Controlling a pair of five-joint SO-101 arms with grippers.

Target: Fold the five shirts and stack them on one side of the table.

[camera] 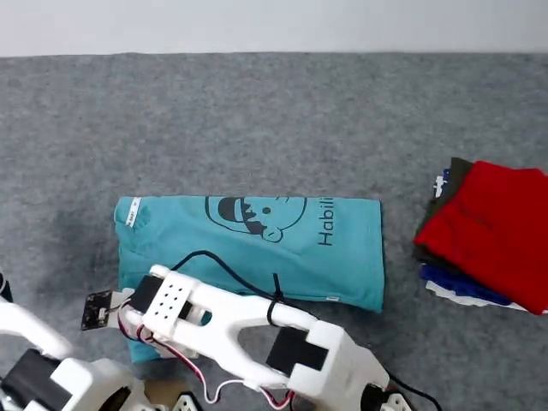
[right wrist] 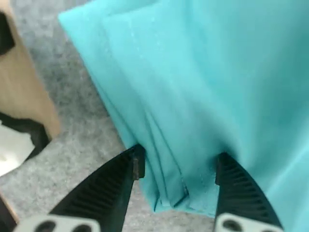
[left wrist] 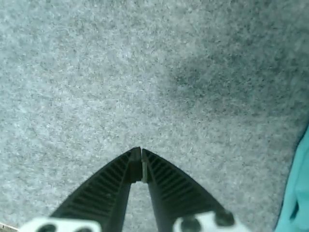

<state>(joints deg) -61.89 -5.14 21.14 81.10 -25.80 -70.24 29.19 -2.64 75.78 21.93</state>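
A teal shirt (camera: 257,248), folded into a wide band, lies flat on the grey table (camera: 257,111) toward its near edge. The right arm (camera: 248,330) reaches across to the shirt's near left corner; the right jaws stand wide apart, straddling the layered hem there, one tip on the table beside the cloth, the other over the cloth. The left arm (camera: 34,360) sits at the near left corner of the table, the left jaws closed tip to tip on nothing above bare felt. A stack of folded shirts (camera: 492,235), red on top, rests at the right edge
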